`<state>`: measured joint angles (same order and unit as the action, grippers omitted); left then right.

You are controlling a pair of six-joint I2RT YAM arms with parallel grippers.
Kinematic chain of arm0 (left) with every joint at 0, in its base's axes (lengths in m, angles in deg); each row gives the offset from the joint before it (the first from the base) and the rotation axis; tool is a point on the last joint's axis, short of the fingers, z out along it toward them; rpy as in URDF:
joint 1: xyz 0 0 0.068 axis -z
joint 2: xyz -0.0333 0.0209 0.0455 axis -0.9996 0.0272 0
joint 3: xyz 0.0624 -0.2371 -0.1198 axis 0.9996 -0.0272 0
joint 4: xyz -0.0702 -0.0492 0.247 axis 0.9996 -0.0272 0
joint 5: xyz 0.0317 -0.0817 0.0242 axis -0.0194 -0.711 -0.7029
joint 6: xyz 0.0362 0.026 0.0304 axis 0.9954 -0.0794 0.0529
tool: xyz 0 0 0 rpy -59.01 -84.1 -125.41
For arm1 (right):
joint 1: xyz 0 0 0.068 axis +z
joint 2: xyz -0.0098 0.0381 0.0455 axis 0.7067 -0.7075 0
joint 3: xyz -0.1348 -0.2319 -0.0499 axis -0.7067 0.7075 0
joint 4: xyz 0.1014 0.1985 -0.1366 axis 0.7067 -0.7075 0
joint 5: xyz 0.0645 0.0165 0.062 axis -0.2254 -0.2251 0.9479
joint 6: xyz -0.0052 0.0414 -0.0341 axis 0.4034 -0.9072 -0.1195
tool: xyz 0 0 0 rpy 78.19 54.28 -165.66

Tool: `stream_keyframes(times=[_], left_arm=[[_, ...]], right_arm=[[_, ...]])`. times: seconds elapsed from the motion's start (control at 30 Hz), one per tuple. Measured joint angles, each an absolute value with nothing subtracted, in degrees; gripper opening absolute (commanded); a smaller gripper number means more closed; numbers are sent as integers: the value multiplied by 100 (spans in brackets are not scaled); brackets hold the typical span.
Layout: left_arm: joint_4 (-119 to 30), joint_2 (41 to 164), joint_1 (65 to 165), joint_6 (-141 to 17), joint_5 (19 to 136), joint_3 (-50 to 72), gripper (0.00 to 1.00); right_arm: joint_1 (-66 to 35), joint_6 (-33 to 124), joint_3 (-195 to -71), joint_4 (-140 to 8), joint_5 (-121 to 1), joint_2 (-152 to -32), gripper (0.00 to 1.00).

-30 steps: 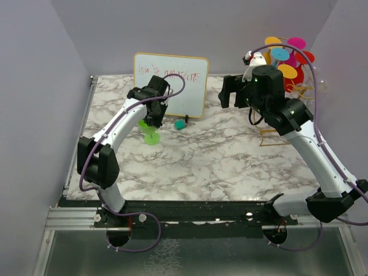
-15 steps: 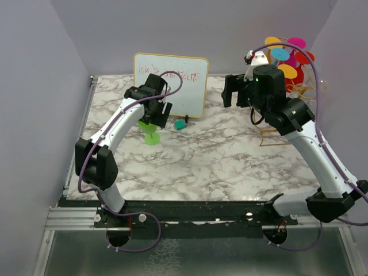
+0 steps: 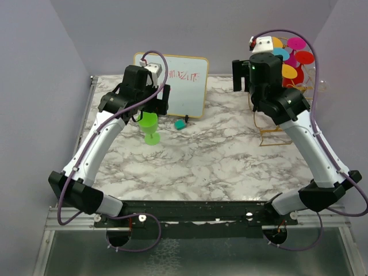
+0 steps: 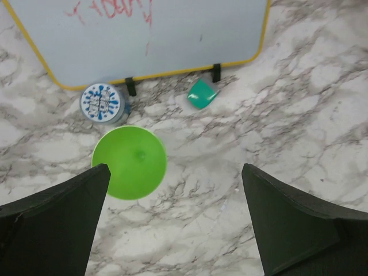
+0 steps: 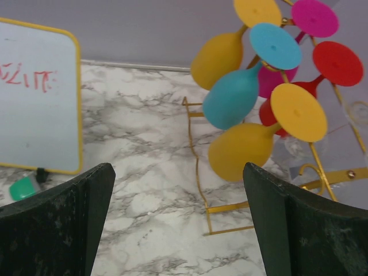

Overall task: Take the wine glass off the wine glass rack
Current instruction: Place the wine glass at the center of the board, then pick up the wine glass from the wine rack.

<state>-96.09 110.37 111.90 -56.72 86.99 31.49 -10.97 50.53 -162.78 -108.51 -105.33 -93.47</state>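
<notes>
- Now up and clear of the green wine glass [image 3: 150, 129], where a second ago nearly shut up at its bowl: left gripper [image 3: 152, 109], fingers spread wide, nothing between them.
- Glass itself unmoved, upright and free on the table just below that gripper, at 10 o'clock from the table's middle, well apart from the rack.
- Higher and further back than a second ago: right gripper [image 3: 241, 76], fingers just as wide apart as before, empty, facing the wine glass rack [image 3: 273, 137] at 2 o'clock.
- Underfoot, a white-and-grey marble table [image 3: 218, 155]; around it, plain lavender-grey walls [image 3: 34, 86] on three sides.
- At 11 o'clock, a yellow-framed whiteboard [image 3: 178, 80] propped upright, with a small teal block [image 3: 180, 123] at its foot and a round blue-and-white item [image 4: 102, 103] just beside the glass.
- On the rack, coloured glasses [image 5: 233, 95] in yellow, teal, magenta and red, hung at a tilt.
- Rack's upper part largely hidden behind the right arm from above, its right side cut off in the right wrist view.
- Green glass's stem hidden under its own bowl from the left wrist; red scrawl on the whiteboard illegible.
</notes>
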Motion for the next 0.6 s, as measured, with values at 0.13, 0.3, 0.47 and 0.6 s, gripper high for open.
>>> stream_keyframes(times=[0.13, 0.3, 0.47, 0.6], left_arm=[[-9157, 10644, 11182, -5772, 8015, 2920, 99], [-8479, 10340, 11206, -6059, 6961, 2397, 99], [-7979, 10351, 11440, -6290, 6367, 2072, 99], [-7649, 10362, 11791, -6397, 6116, 1938, 99]], right_arm=[[-1215, 5364, -16445, -10880, -11057, -9498, 100], [-1870, 5479, -17089, -11184, -11086, -9782, 96], [-2257, 5486, -17640, -11559, -11081, -10110, 86], [-2504, 5508, -17660, -11776, -11003, -10295, 80]])
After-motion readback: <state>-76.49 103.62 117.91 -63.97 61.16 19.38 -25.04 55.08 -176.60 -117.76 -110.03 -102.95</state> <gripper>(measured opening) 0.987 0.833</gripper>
